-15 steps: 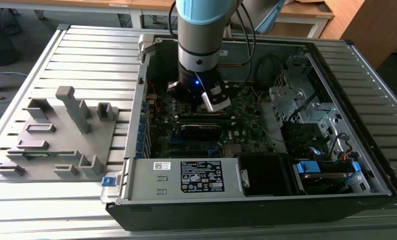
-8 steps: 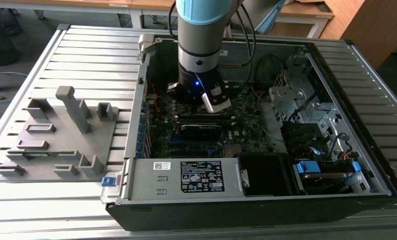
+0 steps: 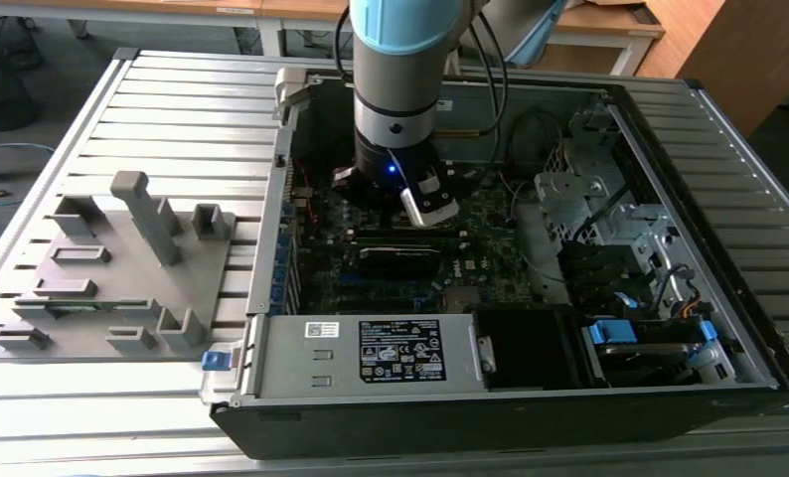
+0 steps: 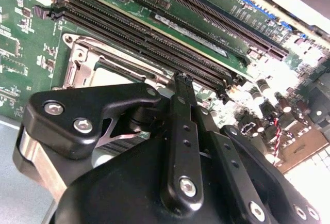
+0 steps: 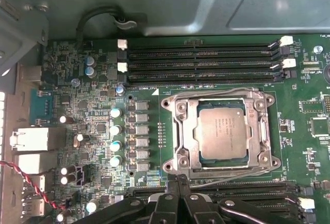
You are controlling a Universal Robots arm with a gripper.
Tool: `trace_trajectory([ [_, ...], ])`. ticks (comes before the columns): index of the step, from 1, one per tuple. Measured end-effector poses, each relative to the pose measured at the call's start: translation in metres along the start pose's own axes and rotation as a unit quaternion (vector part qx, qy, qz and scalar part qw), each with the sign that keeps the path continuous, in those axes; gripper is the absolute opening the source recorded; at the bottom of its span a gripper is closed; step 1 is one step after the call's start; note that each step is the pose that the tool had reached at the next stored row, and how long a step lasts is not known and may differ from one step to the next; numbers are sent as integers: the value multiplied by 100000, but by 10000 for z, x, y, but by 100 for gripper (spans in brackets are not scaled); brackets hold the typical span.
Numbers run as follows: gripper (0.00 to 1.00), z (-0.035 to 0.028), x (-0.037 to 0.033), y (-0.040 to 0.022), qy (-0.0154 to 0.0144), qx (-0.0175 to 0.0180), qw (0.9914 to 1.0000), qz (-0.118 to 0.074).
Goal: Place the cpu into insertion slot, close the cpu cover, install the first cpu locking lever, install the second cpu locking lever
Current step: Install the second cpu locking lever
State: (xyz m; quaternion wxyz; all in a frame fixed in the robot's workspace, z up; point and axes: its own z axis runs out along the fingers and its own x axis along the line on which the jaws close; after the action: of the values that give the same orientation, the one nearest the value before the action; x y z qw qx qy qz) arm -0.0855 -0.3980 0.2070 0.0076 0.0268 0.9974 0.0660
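Hovering w/ gripper (image 5: 178, 182) pinched together, empty, just beside the cpu cover (image 5: 221, 133) (cpu (image 5: 223, 132) already seated, cover down).

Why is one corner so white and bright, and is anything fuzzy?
In the second wrist view, strong light washes out the motherboard's edge beside the gripper, and the black gripper body close to the camera looks soft. In the first wrist view, the cpu under its cpu cover is evenly lit and crisp.
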Motion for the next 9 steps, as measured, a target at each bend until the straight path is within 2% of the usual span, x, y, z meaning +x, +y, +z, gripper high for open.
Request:
trace_trajectory([
  [9, 11, 36, 3, -24, 0, -17, 100000, 4],
])
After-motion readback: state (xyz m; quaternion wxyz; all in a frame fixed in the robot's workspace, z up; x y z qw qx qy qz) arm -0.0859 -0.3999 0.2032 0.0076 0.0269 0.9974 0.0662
